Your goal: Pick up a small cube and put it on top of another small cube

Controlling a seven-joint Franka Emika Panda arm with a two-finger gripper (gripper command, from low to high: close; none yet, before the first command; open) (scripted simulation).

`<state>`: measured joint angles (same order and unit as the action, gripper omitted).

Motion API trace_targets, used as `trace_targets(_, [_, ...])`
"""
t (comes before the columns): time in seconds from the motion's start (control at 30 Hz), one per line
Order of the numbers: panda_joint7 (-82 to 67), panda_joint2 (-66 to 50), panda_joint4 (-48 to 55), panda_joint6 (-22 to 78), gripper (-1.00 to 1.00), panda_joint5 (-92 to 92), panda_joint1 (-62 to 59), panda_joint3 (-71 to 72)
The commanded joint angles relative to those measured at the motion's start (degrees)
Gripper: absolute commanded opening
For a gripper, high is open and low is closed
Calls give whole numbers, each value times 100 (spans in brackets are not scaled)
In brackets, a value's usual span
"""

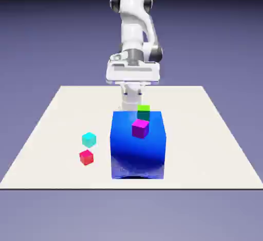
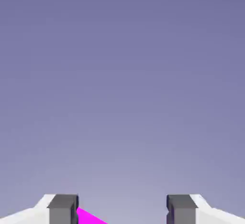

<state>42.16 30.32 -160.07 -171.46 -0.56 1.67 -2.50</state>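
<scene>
Gripper fingertips (image 2: 122, 209) stand apart in the hand view with nothing between them that looks held; a magenta corner shows beside one tip. From outside, the hand is behind the big blue cube (image 1: 137, 152), towards the worktop's (image 1: 205, 132) far edge. The cyan cube (image 1: 89, 140) sits on the worktop's near half, towards the exterior view's left edge, with the red cube (image 1: 86, 157) near it, closer to the near edge. The lime-green cube (image 1: 143, 112) shows at the blue cube's far side; what carries it I cannot tell. The magenta cube (image 1: 140, 128) appears in front of it. The cyan cube looks light, stiff and hardly fragile, perhaps a little slippery; best pinched squarely across two opposite side faces, at mid-height, clear of the red one.
</scene>
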Motion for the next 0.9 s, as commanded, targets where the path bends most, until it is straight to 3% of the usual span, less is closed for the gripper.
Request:
trace_targets(0.0, [-24,-194,77,211,0,-47,82,-208])
trace_targets(0.5, [-257,-2520,1419,2974,0,-70,1127,-3323])
trace_targets(0.77, [-714,-4174,1319,4226,0,-1159,1333,-4832])
trace_targets(0.87, [-834,-4376,1184,4264,0,-1355,1212,-5125])
